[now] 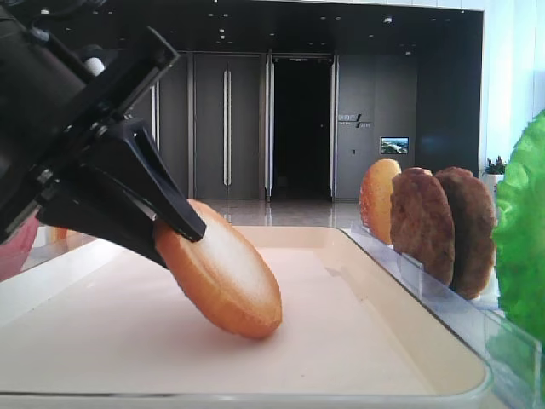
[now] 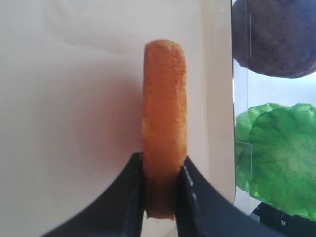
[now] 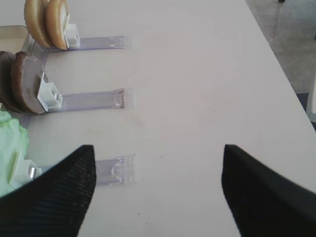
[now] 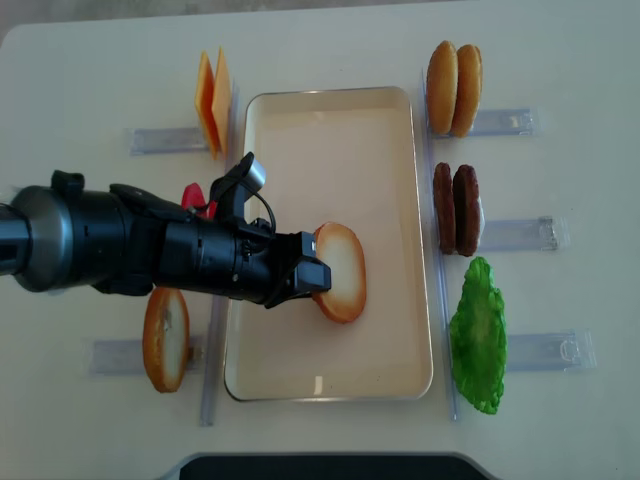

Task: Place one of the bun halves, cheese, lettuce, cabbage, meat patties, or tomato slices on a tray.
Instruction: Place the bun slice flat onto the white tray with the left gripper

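My left gripper (image 4: 312, 275) is shut on a bun half (image 4: 340, 272), its fingers pinching the two flat faces (image 2: 162, 168). The bun (image 1: 223, 271) leans tilted over the middle of the cream tray (image 4: 380, 130), and its lower rim seems to touch the tray floor (image 1: 358, 341). Its pale face points up and its golden rim shows edge-on (image 2: 164, 98). My right gripper (image 3: 158, 168) is open above bare table, holding nothing. Cheese (image 4: 212, 100) stands left of the tray. Meat patties (image 4: 456, 208) and lettuce (image 4: 478, 335) stand to its right.
Two more bun halves (image 4: 453, 75) stand in a clear rack at the back right. An orange-golden bun half (image 4: 165, 338) stands front left. Something red (image 4: 195, 197) shows behind my left arm. Clear racks (image 3: 94, 101) lie on the table ahead of the right gripper.
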Motion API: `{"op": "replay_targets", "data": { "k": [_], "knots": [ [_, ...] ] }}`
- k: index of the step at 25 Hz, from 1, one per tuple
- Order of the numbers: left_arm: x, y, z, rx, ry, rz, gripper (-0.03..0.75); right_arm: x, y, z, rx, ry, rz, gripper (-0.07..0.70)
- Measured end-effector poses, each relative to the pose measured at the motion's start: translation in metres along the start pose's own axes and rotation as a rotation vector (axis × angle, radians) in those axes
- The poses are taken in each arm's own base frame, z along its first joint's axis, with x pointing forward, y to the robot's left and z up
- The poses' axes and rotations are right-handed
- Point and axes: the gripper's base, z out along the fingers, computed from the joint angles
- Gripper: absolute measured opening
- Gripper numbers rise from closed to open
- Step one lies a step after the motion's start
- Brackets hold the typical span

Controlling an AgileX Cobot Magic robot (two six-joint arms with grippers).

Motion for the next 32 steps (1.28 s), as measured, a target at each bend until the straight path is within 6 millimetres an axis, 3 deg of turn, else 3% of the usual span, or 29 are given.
{"op": "replay_targets", "data": {
  "k": [32],
  "knots": [
    [-0.0007, 0.0008, 0.0006, -0.005, -0.007, 0.011, 0.127, 0.0000, 0.0000, 0.0000, 0.000, 0.000, 0.000, 0.534]
  ]
}}
